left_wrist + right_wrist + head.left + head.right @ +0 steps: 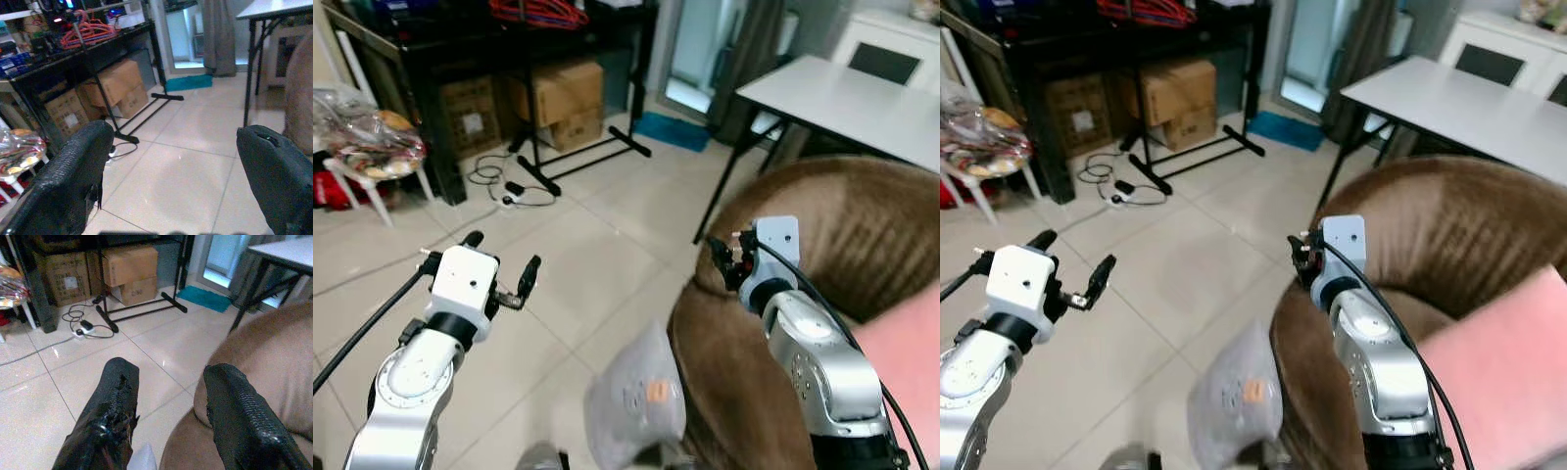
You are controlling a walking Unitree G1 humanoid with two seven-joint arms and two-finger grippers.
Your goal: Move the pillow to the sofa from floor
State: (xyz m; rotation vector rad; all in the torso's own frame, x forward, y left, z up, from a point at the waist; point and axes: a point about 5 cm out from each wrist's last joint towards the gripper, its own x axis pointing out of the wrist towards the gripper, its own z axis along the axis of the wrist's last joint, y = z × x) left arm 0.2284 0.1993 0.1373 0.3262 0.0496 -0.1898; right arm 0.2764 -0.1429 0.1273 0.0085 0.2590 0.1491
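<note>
A pink pillow (pixel 1500 377) lies on the seat of the brown sofa (pixel 842 235) at the lower right. My right gripper (pixel 722 258) is raised over the sofa's rounded arm, open and holding nothing; its wrist view looks past its fingers (pixel 111 416) at the floor tiles and the sofa's edge. Held above the bare tiles to the left, my left gripper (pixel 502 257) is open and empty too, its fingers (pixel 73 181) spread wide. A grey plastic-wrapped bundle (pixel 636 397) leans on the floor against the sofa's front.
A white table (pixel 847 98) on black legs stands behind the sofa. At the back are a black rack (pixel 499 49) with cardboard boxes (pixel 558 93), a stand's black feet (pixel 582 157), a cable with plug (pixel 509 186) and a teal mat (pixel 671 130). A white stool (pixel 367 171) with bags stands far left.
</note>
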